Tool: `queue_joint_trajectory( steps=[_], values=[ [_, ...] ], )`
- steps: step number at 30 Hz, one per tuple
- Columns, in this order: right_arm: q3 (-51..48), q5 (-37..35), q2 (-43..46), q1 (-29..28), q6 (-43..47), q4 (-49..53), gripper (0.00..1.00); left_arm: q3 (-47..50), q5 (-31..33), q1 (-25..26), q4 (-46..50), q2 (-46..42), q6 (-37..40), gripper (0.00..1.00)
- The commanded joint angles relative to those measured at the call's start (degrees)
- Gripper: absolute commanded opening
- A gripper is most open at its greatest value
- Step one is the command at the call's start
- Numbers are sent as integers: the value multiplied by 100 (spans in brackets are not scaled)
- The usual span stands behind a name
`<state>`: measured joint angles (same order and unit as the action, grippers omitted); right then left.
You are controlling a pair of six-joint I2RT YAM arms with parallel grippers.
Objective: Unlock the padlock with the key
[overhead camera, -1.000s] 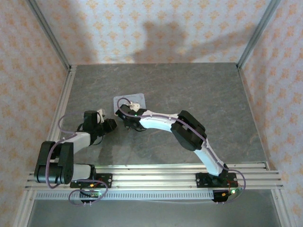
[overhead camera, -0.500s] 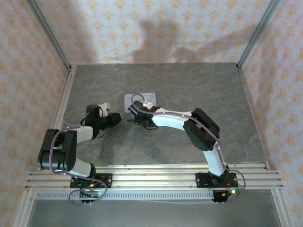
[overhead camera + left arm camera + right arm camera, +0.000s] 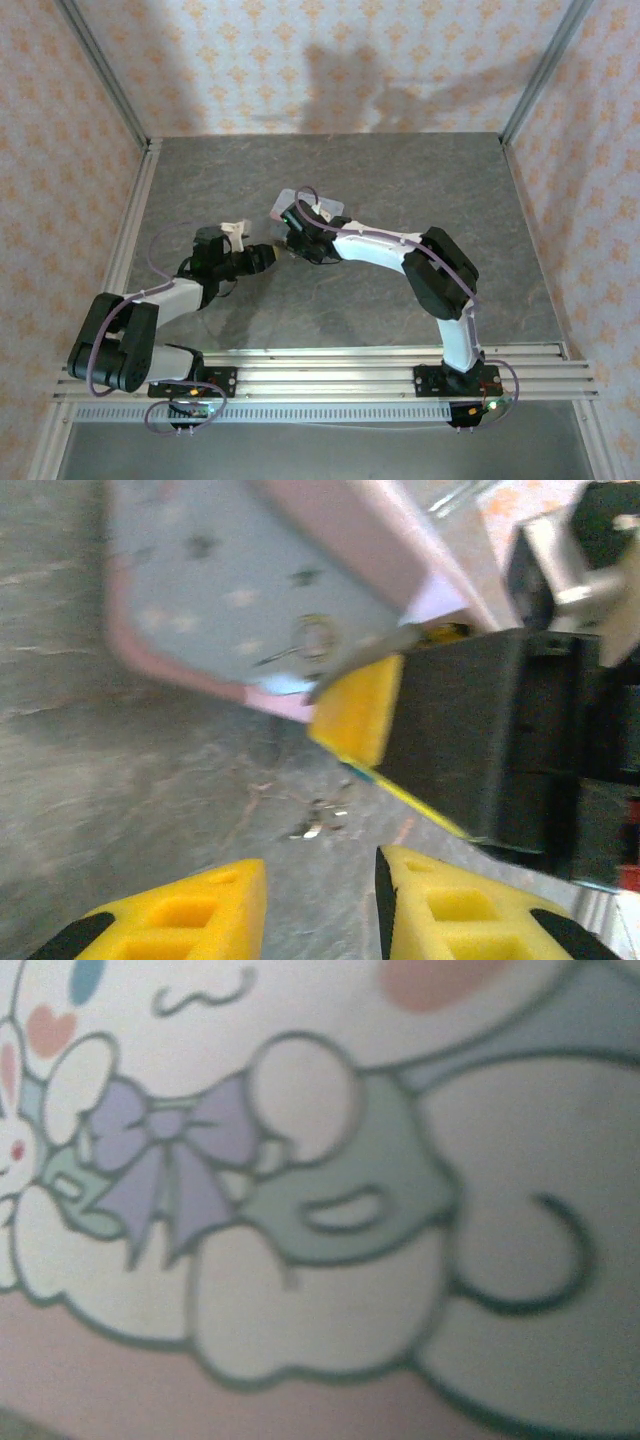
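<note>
The left gripper (image 3: pixel 320 880) hangs low over the table (image 3: pixel 120 810), its jaws narrowly parted with nothing between them. Just beyond them a silvery glint (image 3: pixel 318 827) lies on the table; whether that is the key I cannot tell. Farther on, the right gripper (image 3: pixel 296 225) sets a yellow pad (image 3: pixel 358 710) against the rim of the tilted tin (image 3: pixel 200 590); whether its jaws clamp the tin I cannot tell. On the tin's face beside that pad sits what is probably the padlock (image 3: pixel 316 640), a small ring and thin stem, blurred. Judging from this, the right arm should hold the tin dead steady while the left creeps in square to that fitting, jaws kept narrow for so thin a part
</note>
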<state>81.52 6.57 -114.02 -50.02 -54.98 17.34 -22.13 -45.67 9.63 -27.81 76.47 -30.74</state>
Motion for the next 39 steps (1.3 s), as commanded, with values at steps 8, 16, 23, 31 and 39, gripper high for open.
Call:
queue_joint_trajectory(
  steps=[8,16,23,31,39],
  values=[
    [-325,601,224,193,-655,-792,0,172,-418,118,-3204,1346,-1903,26],
    [-468,788,163,247,-868,-1086,0,371,-76,113,-3398,1647,-2120,27],
    [-543,885,176,318,-931,-1160,0,405,-175,109,-3769,1904,-2105,27],
    [-603,984,175,335,-994,-1196,0,219,-343,109,-4253,2322,-2197,27],
    [-602,1153,94,336,-1118,-1352,0,78,-434,108,-4398,2469,-2218,27]
  ],
)
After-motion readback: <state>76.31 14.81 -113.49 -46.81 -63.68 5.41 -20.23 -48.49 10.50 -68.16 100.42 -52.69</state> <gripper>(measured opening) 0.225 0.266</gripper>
